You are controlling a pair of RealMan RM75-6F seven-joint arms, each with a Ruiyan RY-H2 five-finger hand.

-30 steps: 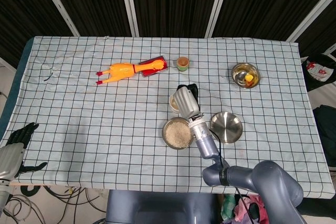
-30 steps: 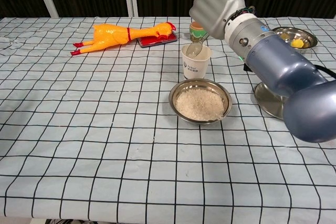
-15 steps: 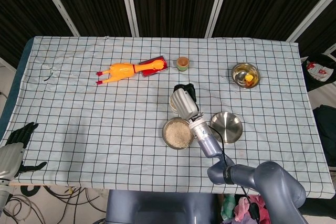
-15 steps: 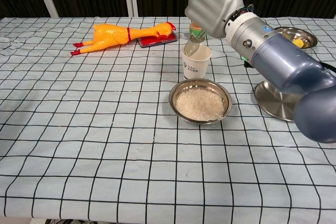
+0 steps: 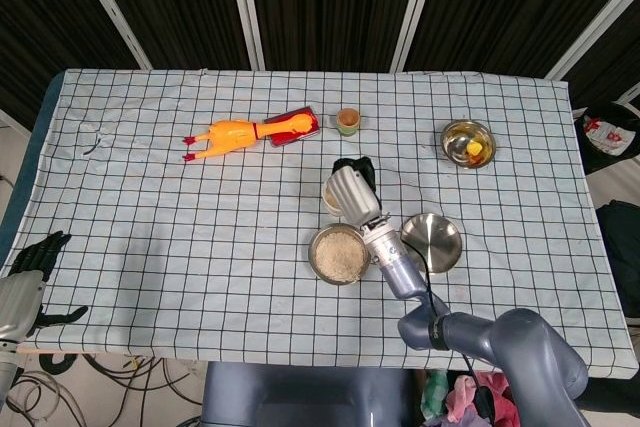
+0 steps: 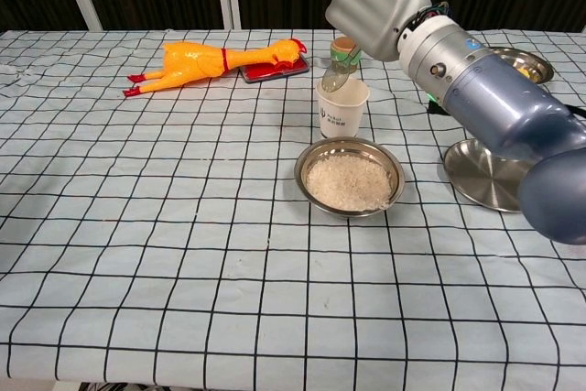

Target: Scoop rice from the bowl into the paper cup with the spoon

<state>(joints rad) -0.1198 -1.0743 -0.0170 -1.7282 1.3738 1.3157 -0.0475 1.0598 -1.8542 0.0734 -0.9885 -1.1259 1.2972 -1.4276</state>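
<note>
Now we see the spoon (image 6: 335,77) held over the paper cup (image 6: 342,109), its bowl tilted at the cup's rim; the right robot hand (image 6: 375,4) is closed around the spoon's handle, fingers curled into a fist above the cup; whether rice lies in the spoon we cannot tell. Just in front of the cup, nearer the robot, stands the steel bowl (image 6: 393,171) filled with white rice (image 6: 348,181); cup and bowl sit close together but apart. From the head view, the same right robot hand (image 5: 352,194) covers most of the paper cup (image 5: 329,195), with the bowl (image 5: 318,240) just below it. Beside the rice bowl, on the robot's right, a flat steel plate (image 6: 482,177) rests on the counter (image 6: 146,226), which is covered by a checked cloth; partly behind the arm, a further steel dish (image 5: 467,141) holds something yellow. Beyond the cup stands a small green and brown cup (image 5: 347,121); further left a yellow rubber chicken (image 6: 211,60) lies on its side, its head on a red flat object (image 5: 296,127). At the counter's near-left corner the left robot hand (image 5: 28,272) hovers with dark fingers spread, holding nothing.
</note>
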